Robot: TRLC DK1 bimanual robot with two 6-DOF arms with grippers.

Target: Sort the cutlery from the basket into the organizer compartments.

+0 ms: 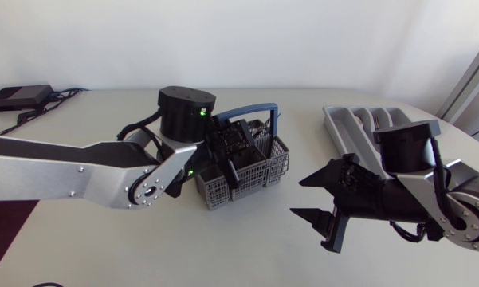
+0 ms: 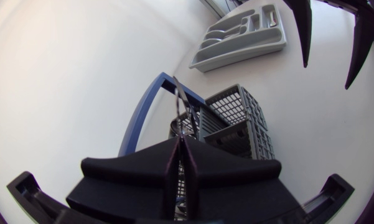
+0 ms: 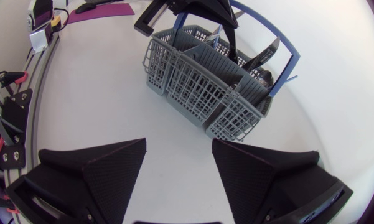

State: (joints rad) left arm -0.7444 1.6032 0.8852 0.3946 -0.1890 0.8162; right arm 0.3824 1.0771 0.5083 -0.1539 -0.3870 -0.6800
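L claw (image 2: 182, 144) clamps thin utensil (image 2: 181, 102) at basket (image 2: 236, 115), blue handle (image 2: 140, 109) alongside — R claw (image 3: 178, 143) agape.

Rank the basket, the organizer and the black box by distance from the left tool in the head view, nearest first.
1. Basket: the left tool is just above it, shut on a cutlery piece.
2. Organizer: to the right, toward the table's far edge.
3. Black box: at the far left corner.

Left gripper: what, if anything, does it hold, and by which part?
The left gripper is shut on a thin metal cutlery piece over the basket, pinching one end; which end cannot be told.
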